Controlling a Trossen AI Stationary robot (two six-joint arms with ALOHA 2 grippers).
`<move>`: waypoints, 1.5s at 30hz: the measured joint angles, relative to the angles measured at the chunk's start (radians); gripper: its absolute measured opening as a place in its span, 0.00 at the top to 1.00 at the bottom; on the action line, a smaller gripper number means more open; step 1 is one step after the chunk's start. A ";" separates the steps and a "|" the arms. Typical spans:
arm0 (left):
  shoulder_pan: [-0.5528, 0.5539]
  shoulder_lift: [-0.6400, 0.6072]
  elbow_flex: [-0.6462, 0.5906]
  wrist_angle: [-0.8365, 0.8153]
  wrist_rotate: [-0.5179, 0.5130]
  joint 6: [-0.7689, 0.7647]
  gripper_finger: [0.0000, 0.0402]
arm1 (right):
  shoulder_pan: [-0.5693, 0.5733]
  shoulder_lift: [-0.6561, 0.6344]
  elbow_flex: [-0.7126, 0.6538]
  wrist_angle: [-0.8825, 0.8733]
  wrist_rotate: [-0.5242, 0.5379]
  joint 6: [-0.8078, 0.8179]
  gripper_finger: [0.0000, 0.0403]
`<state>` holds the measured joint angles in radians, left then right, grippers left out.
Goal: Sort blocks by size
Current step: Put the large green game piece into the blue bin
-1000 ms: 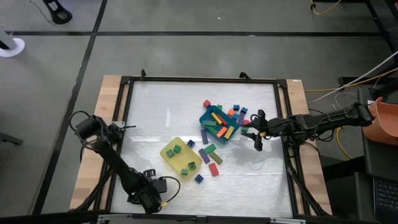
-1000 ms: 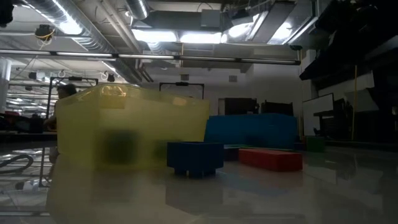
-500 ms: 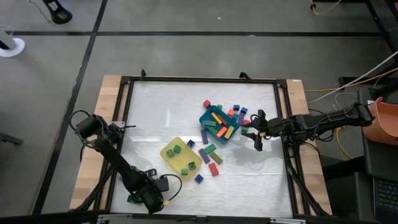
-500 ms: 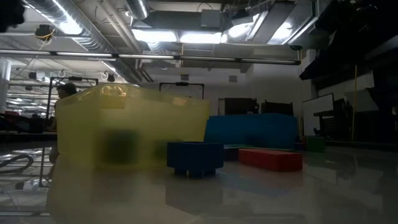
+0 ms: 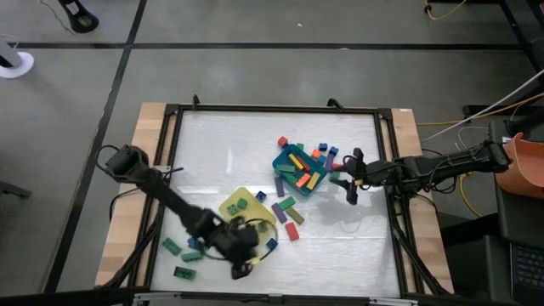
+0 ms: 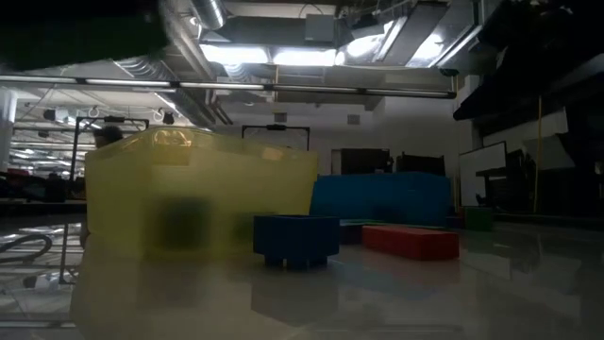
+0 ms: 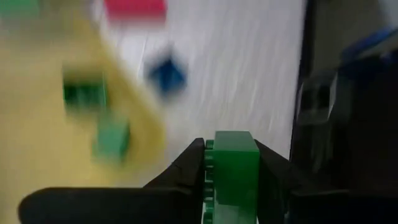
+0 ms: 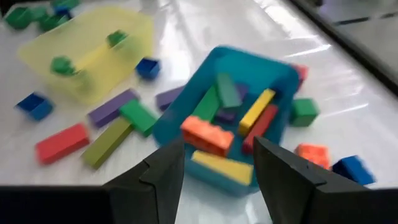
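Observation:
Several blocks lie loose on the white table between a flat yellow tray and a teal-blue tray. Green short blocks sit in the yellow tray, and longer bars fill the teal one. My left gripper hovers by the yellow tray's near edge, shut on a green block. A blue block and a red bar rest on the table just past it. My right gripper hangs open to the right of the teal tray, with nothing between its fingers. My left gripper pinches the green block between its two fingers, which press on two opposite side faces. The block's free end sticks out past the fingertips. It is lifted clear of the table, next to the yellow tray's near edge.
Three green blocks lie near the table's near left corner. Loose blue, red, orange and green blocks lie on the far side of the teal tray. A black frame borders the table. The table's far left part is bare.
My left gripper has swung from the table's near left corner toward the right and upward, ending beside the yellow tray's near edge. The green blocks that its arm covered now show near that corner.

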<state>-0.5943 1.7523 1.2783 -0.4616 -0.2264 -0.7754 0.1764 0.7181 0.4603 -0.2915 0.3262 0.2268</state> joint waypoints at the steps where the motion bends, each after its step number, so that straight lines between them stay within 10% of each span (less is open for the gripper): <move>1: 0.027 0.000 0.007 0.042 -0.005 0.066 0.79 | 0.000 0.000 0.000 0.010 0.023 0.000 0.53; 14: 0.452 0.004 0.006 0.424 -0.113 0.702 0.77 | 0.000 -0.021 0.001 -0.048 0.116 -0.043 0.53; 26: 0.732 0.111 0.005 0.496 0.019 0.525 0.76 | 0.000 0.000 0.000 -0.217 0.108 0.040 0.53; 45: 0.758 0.179 0.006 0.548 0.101 0.572 0.75 | -0.157 0.085 0.000 -0.308 0.173 0.321 0.53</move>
<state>0.1636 1.9317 1.2842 0.0866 -0.1253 -0.2030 0.0190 0.8036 0.4606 -0.5992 0.4992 0.5479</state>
